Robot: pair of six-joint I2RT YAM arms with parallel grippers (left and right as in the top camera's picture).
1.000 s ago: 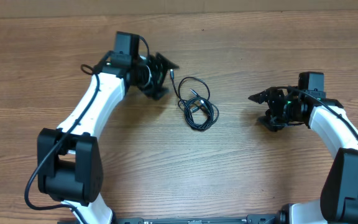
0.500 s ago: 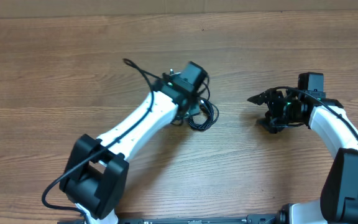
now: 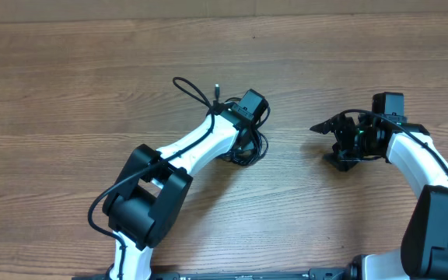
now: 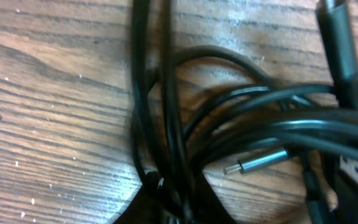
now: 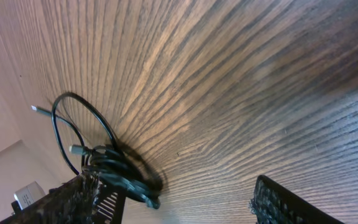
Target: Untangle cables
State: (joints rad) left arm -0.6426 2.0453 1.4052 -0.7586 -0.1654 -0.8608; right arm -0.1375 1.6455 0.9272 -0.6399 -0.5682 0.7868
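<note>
The cables [image 3: 245, 158] are lying in a tangled heap in the middle of the surface [image 3: 68, 78]. They are looking thin, light and bendy, so pinching one cord near a loose plug end is looking best. The left jaws are sitting right on the heap, and I cannot tell if they are gripping, while the right jaws are hanging open, well apart.

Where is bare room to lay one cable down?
Bare: the brown wooden table left of the white left arm, the far strip, the front between both arms. Crowded: the middle, from the tangle of thin black cables to the right arm's black fingers.
</note>
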